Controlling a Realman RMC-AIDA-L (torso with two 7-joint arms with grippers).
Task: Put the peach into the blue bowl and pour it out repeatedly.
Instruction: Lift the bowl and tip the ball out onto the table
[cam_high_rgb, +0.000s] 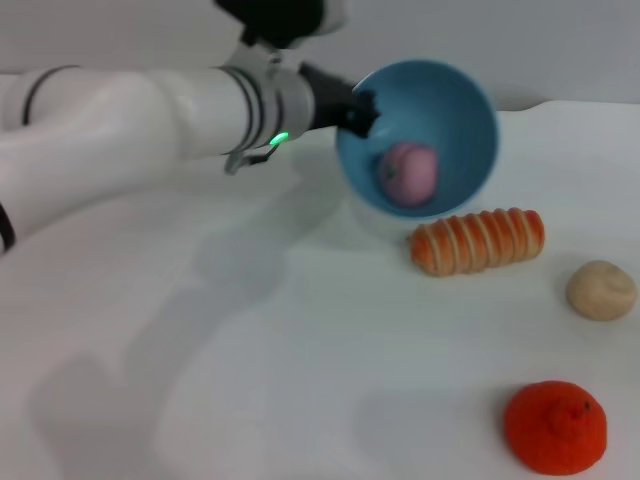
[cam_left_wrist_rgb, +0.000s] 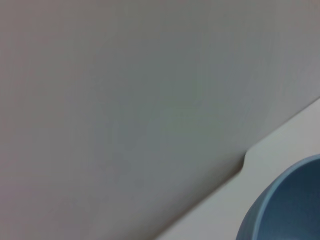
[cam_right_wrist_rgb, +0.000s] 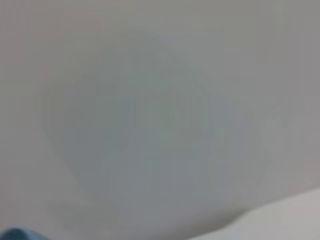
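Landmark = blue bowl. Nearest cam: orange-red bumpy fruit, well below bowl. Beige lump to its lower right. Ridged orange roll just under bowl. Bowl tipped, lifted off white table, peach inside. Left gripper pinching bowl's left rim. Right gripper unseen.

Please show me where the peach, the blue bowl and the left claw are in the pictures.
peach (cam_high_rgb: 409, 173): head view, middle of its pink surface, inside the bowl.
blue bowl (cam_high_rgb: 462, 105): head view, bare inner wall above the peach.
left claw (cam_high_rgb: 362, 110): head view, black tips at the bowl's rim.
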